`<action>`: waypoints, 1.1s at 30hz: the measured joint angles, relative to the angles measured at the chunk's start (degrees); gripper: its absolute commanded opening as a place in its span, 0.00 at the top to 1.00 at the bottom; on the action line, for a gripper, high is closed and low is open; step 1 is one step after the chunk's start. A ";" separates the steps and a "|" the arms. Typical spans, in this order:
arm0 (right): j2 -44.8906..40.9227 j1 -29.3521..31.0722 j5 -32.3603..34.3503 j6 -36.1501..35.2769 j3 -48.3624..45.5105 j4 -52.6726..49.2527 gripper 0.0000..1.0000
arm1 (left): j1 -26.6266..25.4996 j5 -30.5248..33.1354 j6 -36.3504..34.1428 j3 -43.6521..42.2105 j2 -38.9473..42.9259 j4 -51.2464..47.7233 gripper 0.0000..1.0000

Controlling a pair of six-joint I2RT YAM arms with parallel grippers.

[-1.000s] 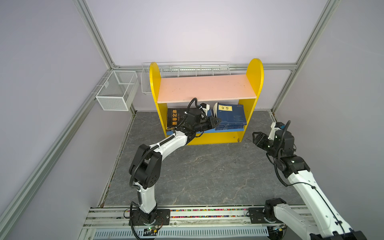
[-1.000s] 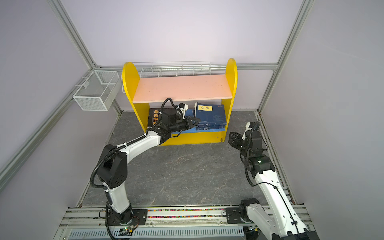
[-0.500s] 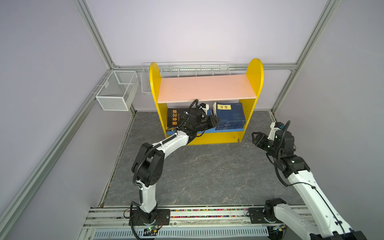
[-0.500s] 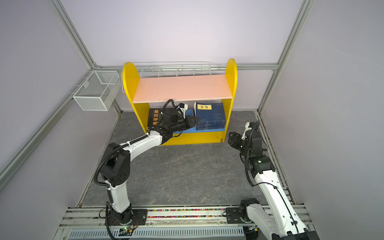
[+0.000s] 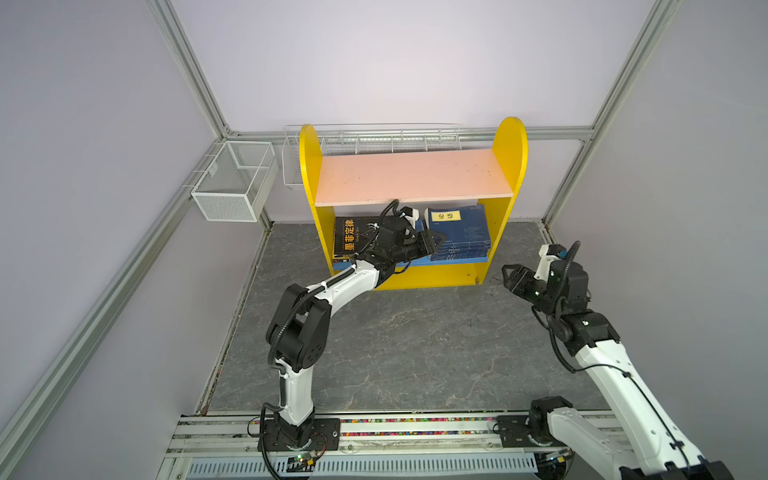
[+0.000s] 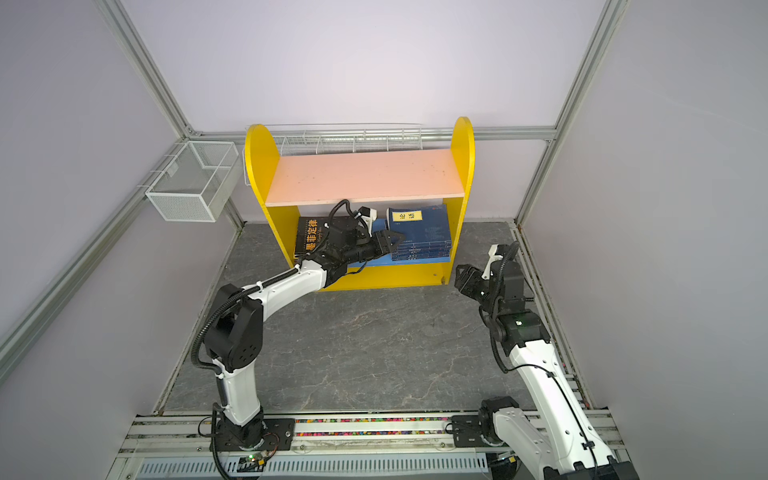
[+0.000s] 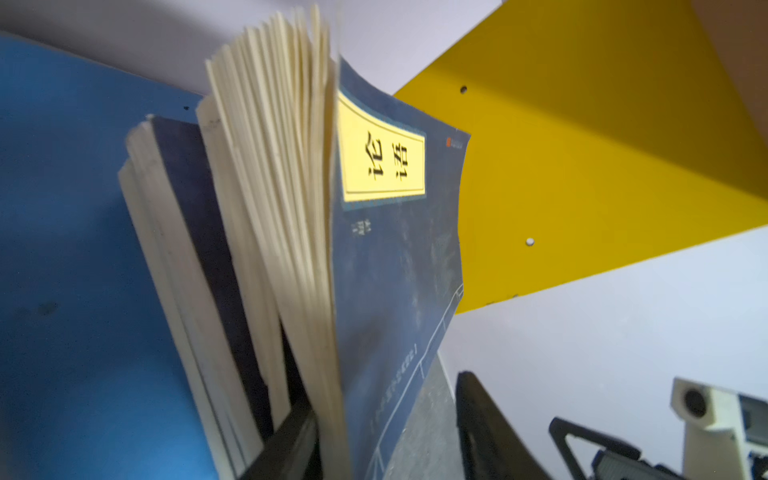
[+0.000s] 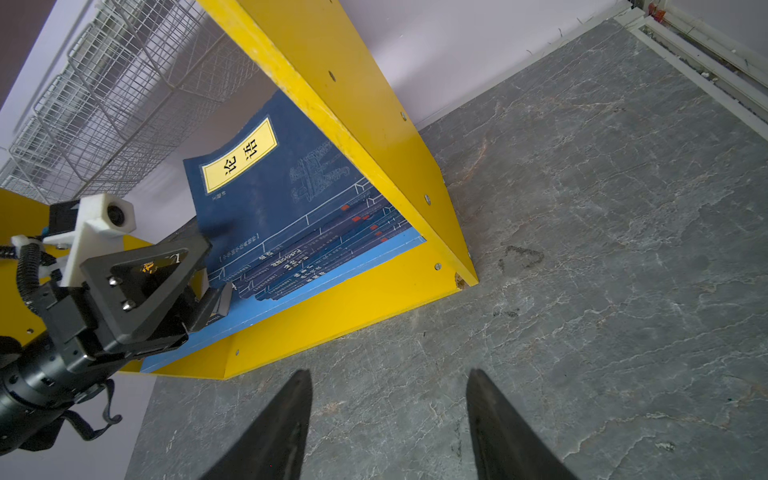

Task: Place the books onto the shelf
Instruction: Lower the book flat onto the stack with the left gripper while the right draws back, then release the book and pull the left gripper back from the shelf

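The yellow shelf [image 5: 509, 145] [image 6: 463, 145] stands against the back wall. On its blue lower board lies a stack of navy books [image 5: 461, 237] [image 6: 424, 237], with a black book [image 5: 351, 237] [image 6: 311, 235] to the left. My left gripper [image 5: 432, 241] [image 6: 392, 241] [image 7: 386, 395] reaches in at the stack's left end. Its jaws stand open astride the top navy book [image 7: 395, 249] [image 8: 266, 195], whose pages fan apart; a gap shows beside the cover. My right gripper [image 5: 509, 276] [image 6: 461, 278] [image 8: 388, 374] hovers open over the floor, right of the shelf, with nothing in it.
A white wire-mesh basket [image 5: 232, 183] hangs on the left frame rail. A long wire rack [image 5: 374, 139] runs behind the shelf top. The grey stone floor [image 5: 415, 340] spreads in front, bounded by aluminium posts and the base rail [image 5: 374, 428].
My left gripper's jaws have parted at the top navy book, which stays on the stack. The right arm has not moved.
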State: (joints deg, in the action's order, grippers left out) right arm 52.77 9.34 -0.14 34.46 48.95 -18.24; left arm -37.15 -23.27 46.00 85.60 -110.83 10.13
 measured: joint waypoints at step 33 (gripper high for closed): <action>1.79 -0.02 1.95 -3.34 0.00 -1.42 0.34 | -2.23 18.99 -14.34 -0.74 10.01 -18.08 0.00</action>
State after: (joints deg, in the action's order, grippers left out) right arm 54.57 9.32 1.80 31.11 48.95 -19.66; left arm -39.38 -4.27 31.66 84.86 -100.82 -7.94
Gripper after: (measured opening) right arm 0.647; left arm 0.999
